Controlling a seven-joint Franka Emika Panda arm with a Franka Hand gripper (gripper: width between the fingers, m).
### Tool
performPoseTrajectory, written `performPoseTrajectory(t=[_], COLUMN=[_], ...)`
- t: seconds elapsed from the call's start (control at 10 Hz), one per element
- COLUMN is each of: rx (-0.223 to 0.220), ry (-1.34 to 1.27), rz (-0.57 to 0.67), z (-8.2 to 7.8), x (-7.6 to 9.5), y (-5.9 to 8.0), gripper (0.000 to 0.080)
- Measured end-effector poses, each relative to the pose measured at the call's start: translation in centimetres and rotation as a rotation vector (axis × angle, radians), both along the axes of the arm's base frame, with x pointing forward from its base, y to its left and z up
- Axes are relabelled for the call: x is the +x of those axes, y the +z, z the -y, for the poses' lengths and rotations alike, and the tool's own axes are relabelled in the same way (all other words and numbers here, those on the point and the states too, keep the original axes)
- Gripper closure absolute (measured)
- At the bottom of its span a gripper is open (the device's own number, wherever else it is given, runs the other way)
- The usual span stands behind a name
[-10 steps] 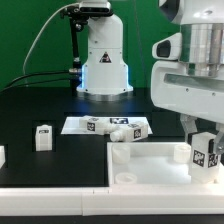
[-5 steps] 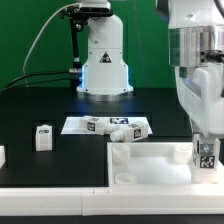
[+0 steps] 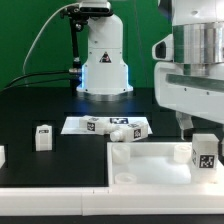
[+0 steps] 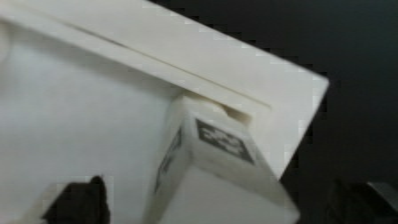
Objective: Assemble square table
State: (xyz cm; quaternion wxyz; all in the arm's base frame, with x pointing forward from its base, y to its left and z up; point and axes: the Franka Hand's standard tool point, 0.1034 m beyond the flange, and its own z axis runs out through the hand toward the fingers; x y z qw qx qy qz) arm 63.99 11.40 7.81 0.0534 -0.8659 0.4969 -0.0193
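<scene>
Gripper (image 4: 228, 200) is spread wide, holding nothing. A tagged leg (image 3: 205, 152) stands upright just below it, untouched, on the top's (image 3: 150, 166) corner.

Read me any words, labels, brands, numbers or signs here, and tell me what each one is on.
No readable words, brands or numbers in either view.
On the standing leg on the square top: a black-and-white square tag, pattern only, no letters.
On the marker board and the loose leg: tags too small to read.
</scene>
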Motion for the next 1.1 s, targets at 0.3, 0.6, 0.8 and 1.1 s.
performPoseTrajectory(t=[0.3,0.6,0.8,1.1], rx=[-0.017,-0.086,-0.083,-0.071], ry=[0.129,0.628,0.618,0.479], rz=[0.008,0.032,0.030,0.020], z=[0.27,-0.43,-0.54,-0.37], x=[0.01,-0.15,-0.22,-0.26], y=[-0.08,-0.35,-0.41,-0.46], gripper=[0.0151,0.0151,0.0151,0.0426])
